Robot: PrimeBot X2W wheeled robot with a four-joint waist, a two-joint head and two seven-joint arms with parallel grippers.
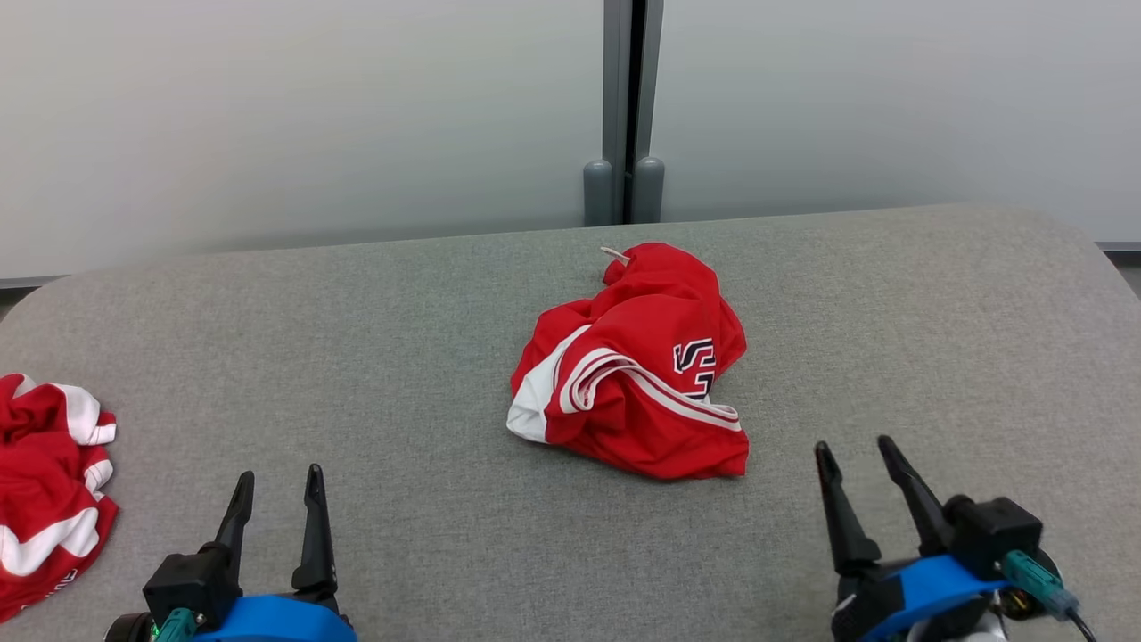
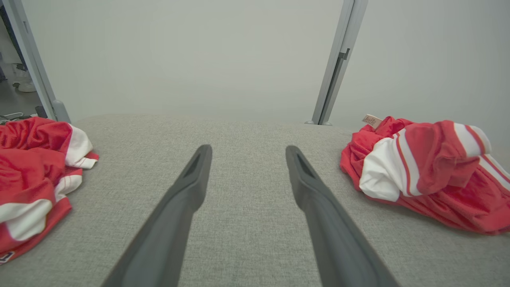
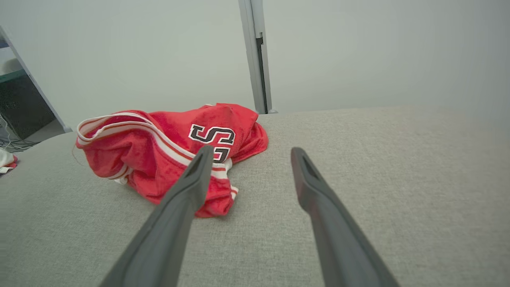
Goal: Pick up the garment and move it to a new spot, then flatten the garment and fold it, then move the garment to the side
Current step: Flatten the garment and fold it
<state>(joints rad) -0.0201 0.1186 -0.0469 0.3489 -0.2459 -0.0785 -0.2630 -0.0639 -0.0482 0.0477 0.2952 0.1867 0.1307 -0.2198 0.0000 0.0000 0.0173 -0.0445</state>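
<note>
Showing the opening stage of the pick-up, judged from the layout alone. Located the garment (red with white stripes, crumpled in a heap) at the centre of the head view on the grey padded surface, apart from both grippers. Found the right gripper at lower right, jaws spread and empty. Found the left gripper at lower left, likewise released and holding nothing. Placed the heap up and to the left of the right gripper, its lower right corner nearest. Traced its long axis roughly top to bottom of the frame, tilted toward lower right. Confirmed the same in the right wrist view, with the heap left of centre and partly behind one dark finger. Judged the right arm the nearer — the left well apart, closer to a second red garment at the left edge.
</note>
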